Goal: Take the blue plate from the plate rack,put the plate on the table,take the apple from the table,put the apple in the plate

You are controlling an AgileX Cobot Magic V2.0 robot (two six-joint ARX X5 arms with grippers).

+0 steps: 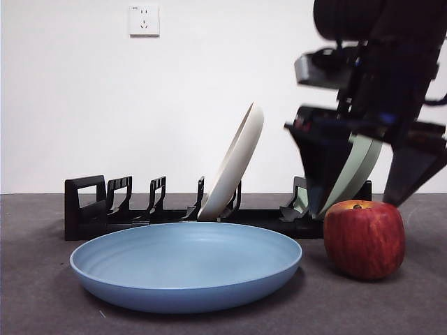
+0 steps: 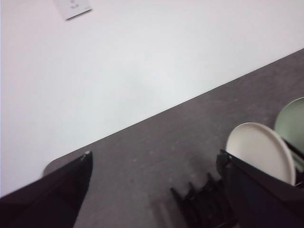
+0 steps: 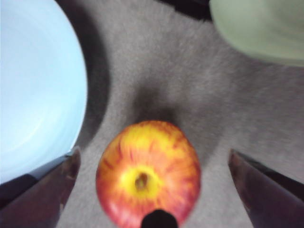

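The blue plate (image 1: 187, 264) lies flat on the table (image 1: 35, 293), in front of the plate rack (image 1: 105, 209). The red apple (image 1: 364, 239) stands on the table just right of the plate. My right gripper (image 1: 357, 197) hangs open right above the apple. In the right wrist view its jaws stand wide on either side of the apple (image 3: 148, 171), with the blue plate (image 3: 33, 90) beside it. My left gripper (image 2: 154, 159) is open and empty, held high and away from the rack (image 2: 199, 202).
A cream-white plate (image 1: 234, 164) leans in the middle of the rack. A sage-green plate (image 1: 353, 174) stands at the rack's right end, just behind the apple and the right gripper. A white wall with a socket (image 1: 144, 20) is behind.
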